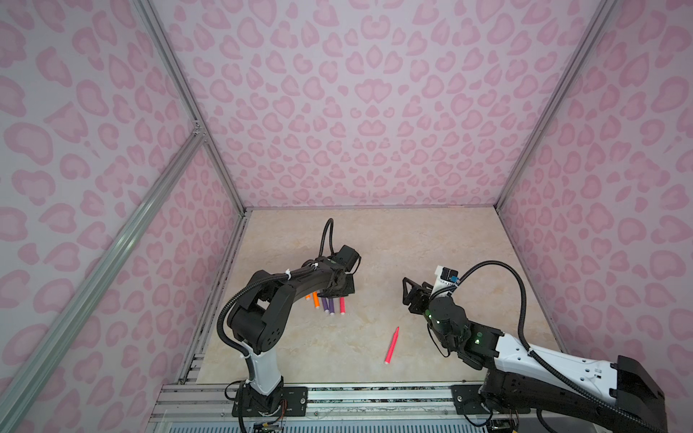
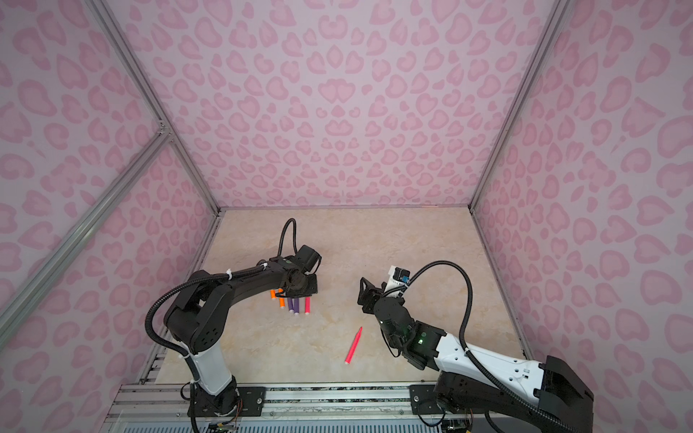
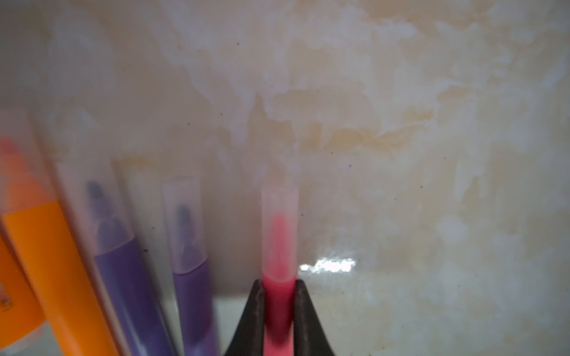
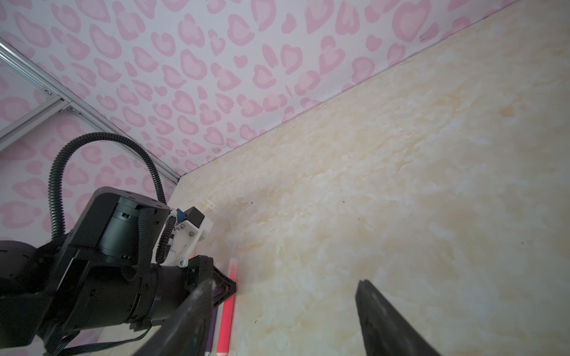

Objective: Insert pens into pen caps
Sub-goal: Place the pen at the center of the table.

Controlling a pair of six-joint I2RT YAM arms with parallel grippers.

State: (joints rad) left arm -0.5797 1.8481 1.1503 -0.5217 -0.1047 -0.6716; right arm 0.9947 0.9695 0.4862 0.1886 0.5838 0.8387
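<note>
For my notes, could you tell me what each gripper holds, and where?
The left gripper grips the pink pen by its barrel, just behind the clear cap; the right gripper holds nothing.

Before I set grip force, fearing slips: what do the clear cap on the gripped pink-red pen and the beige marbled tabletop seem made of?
The clear tube cap: likely smooth translucent plastic; the pink-red pen shows through it. The beige marbled tabletop: probably glossy laminate or film, given its bright glare patch.
</note>
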